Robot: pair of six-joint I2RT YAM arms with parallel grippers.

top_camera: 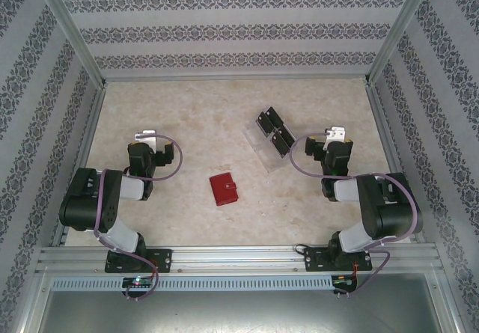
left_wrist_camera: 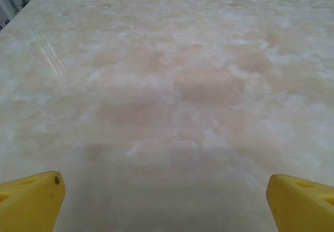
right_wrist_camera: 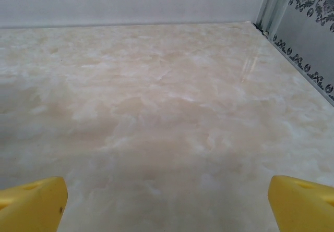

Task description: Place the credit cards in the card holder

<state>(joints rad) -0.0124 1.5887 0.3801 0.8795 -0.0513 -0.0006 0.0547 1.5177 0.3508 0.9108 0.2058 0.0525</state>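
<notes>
left gripper and right gripper spread wide; card holder between them, credit cards on clear tray.

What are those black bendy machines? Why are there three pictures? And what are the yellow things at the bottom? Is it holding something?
Those are two robot arms, bolted to the near edge of a table. The big picture looks down on them from above. Each arm ends in a gripper, a hand with two fingers: the left gripper and the right gripper. The other two pictures come from small cameras on the wrists, so the yellow things are each gripper's own fingers, spread wide open. Nothing is held. In the middle of the table lies a red card holder. Near the right arm, black credit cards rest on a clear plastic tray.
</notes>
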